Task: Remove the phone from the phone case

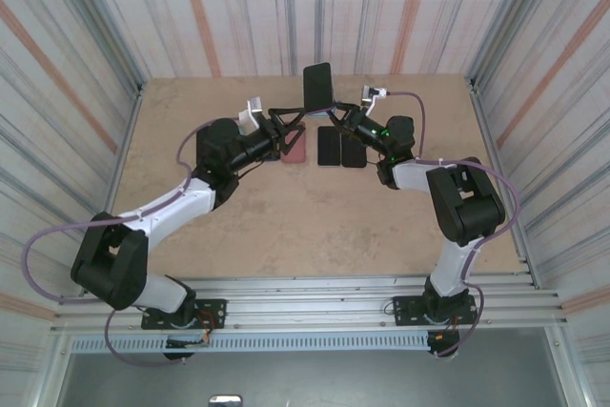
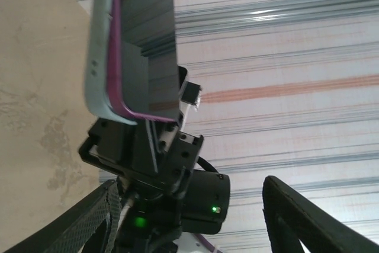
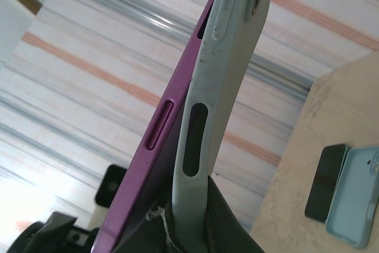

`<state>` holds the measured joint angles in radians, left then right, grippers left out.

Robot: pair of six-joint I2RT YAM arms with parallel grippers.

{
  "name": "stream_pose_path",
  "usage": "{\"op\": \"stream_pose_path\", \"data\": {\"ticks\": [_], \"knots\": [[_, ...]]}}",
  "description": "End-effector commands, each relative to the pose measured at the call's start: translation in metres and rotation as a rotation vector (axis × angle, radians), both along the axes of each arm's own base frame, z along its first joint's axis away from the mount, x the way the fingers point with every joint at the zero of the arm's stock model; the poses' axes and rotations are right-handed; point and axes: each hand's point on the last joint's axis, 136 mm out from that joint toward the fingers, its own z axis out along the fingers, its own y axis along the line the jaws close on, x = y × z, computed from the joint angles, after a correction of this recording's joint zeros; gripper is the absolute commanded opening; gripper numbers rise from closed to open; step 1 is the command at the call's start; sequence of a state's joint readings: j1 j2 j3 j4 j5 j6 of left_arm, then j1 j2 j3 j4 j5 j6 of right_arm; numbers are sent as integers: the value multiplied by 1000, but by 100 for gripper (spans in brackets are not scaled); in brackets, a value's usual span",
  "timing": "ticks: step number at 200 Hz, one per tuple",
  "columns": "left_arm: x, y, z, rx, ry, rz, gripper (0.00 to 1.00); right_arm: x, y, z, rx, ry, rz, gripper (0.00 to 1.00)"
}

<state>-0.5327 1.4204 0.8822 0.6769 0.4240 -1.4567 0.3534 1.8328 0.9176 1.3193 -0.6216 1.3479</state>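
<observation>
Your left hand (image 1: 299, 123) hangs released just beside the phone (image 2: 155, 39), so it can't catch a fall. The phone stands upright over the bench (image 1: 286, 226) near its far edge, partly peeled from its case (image 3: 222, 87). Your right hand (image 2: 155, 131) is clenched on the case's lower end. Jerk now and the loosened phone may drop.
</observation>
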Motion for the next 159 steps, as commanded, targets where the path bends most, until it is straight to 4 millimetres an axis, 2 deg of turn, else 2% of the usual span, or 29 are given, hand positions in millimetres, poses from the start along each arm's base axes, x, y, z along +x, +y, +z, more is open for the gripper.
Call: {"op": "stream_pose_path", "data": {"ticks": [1, 77, 159], "knots": [[1, 2, 19, -23, -30, 33, 64, -2, -1, 18, 15, -116, -54, 2], [17, -18, 20, -83, -25, -4, 53, -12, 10, 24, 5, -145, -45, 2], [33, -17, 13, -73, -12, 34, 50, -22, 18, 23, -26, -176, -31, 1]]}}
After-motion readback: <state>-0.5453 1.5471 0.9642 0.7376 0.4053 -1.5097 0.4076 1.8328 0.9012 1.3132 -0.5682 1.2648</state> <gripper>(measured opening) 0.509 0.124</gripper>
